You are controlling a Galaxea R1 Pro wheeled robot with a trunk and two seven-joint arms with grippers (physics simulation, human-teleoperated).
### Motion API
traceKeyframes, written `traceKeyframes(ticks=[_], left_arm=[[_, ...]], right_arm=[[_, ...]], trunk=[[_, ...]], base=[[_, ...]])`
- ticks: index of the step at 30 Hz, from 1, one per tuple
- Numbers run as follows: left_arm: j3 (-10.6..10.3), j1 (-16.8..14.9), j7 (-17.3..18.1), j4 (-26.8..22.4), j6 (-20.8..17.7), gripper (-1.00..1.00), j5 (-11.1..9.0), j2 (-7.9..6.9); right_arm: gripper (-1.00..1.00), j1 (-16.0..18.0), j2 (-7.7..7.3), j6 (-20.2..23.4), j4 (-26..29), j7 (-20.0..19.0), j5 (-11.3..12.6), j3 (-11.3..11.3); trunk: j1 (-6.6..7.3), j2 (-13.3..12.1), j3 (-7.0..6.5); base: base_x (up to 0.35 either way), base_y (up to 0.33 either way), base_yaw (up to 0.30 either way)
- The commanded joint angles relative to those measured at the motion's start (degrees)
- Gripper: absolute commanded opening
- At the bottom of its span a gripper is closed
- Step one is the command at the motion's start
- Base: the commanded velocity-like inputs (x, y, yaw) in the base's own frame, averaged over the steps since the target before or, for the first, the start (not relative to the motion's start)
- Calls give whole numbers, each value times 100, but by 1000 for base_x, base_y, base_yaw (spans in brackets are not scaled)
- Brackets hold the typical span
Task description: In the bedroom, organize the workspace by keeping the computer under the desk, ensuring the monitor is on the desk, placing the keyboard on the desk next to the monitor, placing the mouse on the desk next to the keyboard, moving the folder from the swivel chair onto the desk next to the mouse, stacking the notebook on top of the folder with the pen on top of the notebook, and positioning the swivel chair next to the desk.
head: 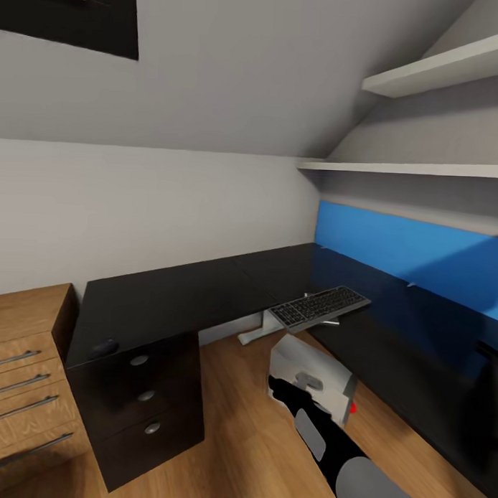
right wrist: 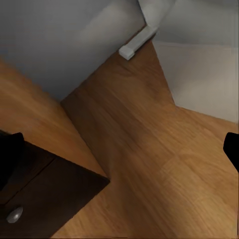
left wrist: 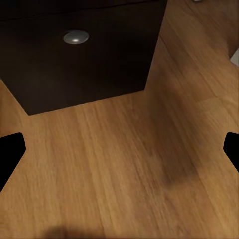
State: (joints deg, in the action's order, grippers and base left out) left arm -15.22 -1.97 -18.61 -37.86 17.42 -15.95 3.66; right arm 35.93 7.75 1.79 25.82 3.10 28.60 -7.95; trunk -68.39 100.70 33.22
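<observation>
black desk (head: 168, 296) spans mid-frame; keyboard (head: 319, 307) overhangs its inner edge right of centre, mouse (head: 104, 346) lower left, computer (head: 310, 377) on the floor below. both claws, left (left wrist: 119, 149) and right (right wrist: 119, 149), spread wide, empty. judged step: seating the keyboard; next calls for reaching it.

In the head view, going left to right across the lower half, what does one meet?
Wooden dresser → mouse on the desk corner → black drawer unit → keyboard on the desk's inner edge, computer on the floor below it → blue wall panel.
</observation>
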Motion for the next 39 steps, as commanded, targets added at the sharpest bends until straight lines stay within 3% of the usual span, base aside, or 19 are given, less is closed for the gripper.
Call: traceKeyframes(ticks=[1,3,7,12,16,17,18,21,22,24,25,27,31,39], left_arm=[[-39,-6,-37,4,28,100,-52,-4],[-47,-6,-37,48,26,100,-45,1],[-70,-6,-37,95,31,100,-41,9],[-125,-6,-37,113,39,100,-41,11],[-154,-6,-32,118,36,100,-40,12],[-161,-6,-31,119,35,100,-40,12],[-170,-6,-29,121,34,100,-40,12],[-173,-6,-29,119,31,100,-38,12],[-173,-6,-29,117,32,100,-38,9],[-174,-6,-30,114,33,100,-34,9],[-174,-6,-30,114,31,100,-33,10],[-180,-6,-32,113,27,100,-32,11],[-206,-6,-35,114,30,100,-32,12],[-255,-6,-37,120,24,100,-39,15]], right_arm=[[100,2,-6,20,11,27,39,-83],[100,2,-9,18,13,-92,38,-208],[100,2,-16,17,15,-371,71,-242],[100,2,-30,27,31,-468,133,-200],[100,2,-38,38,35,-485,320,-93],[100,2,-44,44,36,-488,450,-40],[100,2,-56,63,37,-510,755,33],[100,2,-60,71,37,-621,1044,100],[100,2,-61,73,37,-728,1249,133],[100,2,-60,75,37,-1036,1806,171],[100,2,-59,75,37,-1130,1964,176],[100,2,-67,76,37,-1583,2726,183],[100,2,-166,92,36,-1791,3206,194],[100,2,-439,127,21,-1875,3679,266]], trunk=[[0,3,6],[0,3,6],[0,3,6],[0,3,6],[0,3,6],[0,3,6],[0,3,6],[0,3,6],[0,3,6],[0,3,6],[0,3,6],[0,3,6],[0,3,6],[0,3,6]], base=[[45,0,56],[22,0,27],[56,-6,8],[187,-75,2],[119,-59,1],[53,-26,0],[17,-9,0],[9,-4,0],[5,-2,0],[2,-1,0],[1,-1,0],[0,0,0],[3,-1,0],[131,-38,0]])
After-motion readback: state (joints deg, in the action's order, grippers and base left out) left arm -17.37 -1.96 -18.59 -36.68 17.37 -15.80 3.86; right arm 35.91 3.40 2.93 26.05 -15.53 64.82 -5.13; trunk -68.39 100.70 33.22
